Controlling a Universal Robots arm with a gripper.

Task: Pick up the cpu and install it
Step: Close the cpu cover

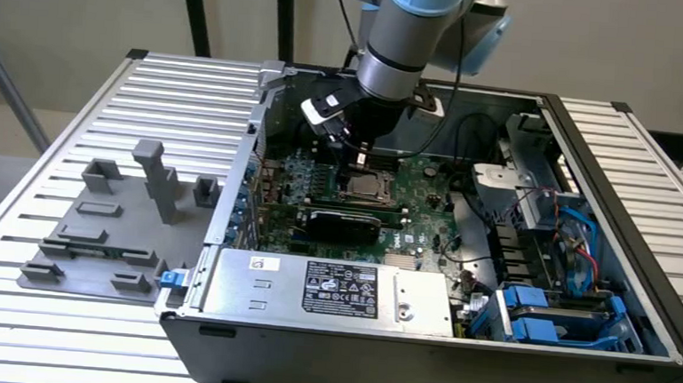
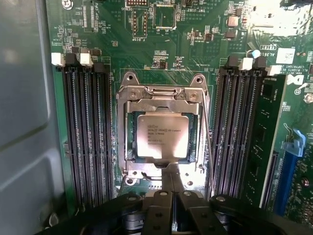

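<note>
I see the cpu (image 2: 162, 137) lying inside the socket frame (image 2: 164, 95). My gripper (image 2: 171, 172) hangs just beside its edge, jaws pressed together, seemingly pinching nothing.

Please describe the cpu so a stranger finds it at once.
Start at the green motherboard inside the open computer case. Between its two banks of black memory slots sits a metal socket frame. The cpu is the flat, smooth silvery square inside it.
</note>
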